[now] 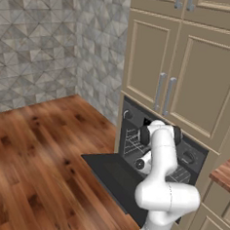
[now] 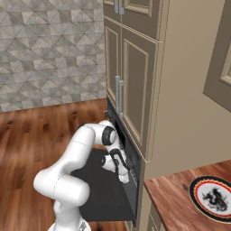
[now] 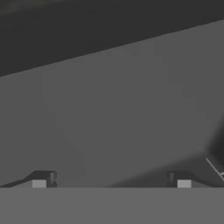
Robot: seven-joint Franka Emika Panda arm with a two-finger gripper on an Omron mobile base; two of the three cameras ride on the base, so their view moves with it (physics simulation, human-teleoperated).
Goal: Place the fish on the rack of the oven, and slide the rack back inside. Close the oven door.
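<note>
Your gripper (image 3: 111,181) stands wide with nothing between its tips, pushed into the mouth of the oven (image 1: 182,156) and looking at a plain dark grey surface; which wall or panel that is, you cannot tell. The fish can't be made out anywhere, so don't count it as already on the rack (image 1: 133,143), whose wire grid shows inside the cavity to the left of the arm. The main risk is contact: the hand works in a tight black box, and a careless swing could knock the rack or catch the cavity's edge. The oven door (image 1: 110,173) lies flat and open just below the forearm — a low retreat could scrape it. Beige cabinets (image 1: 188,74) close in above, and the wooden worktop (image 2: 180,198) with a plate (image 2: 214,196) sits off to the right. Open room is back and left, over the bare wood floor (image 1: 30,164) — withdraw that way.
</note>
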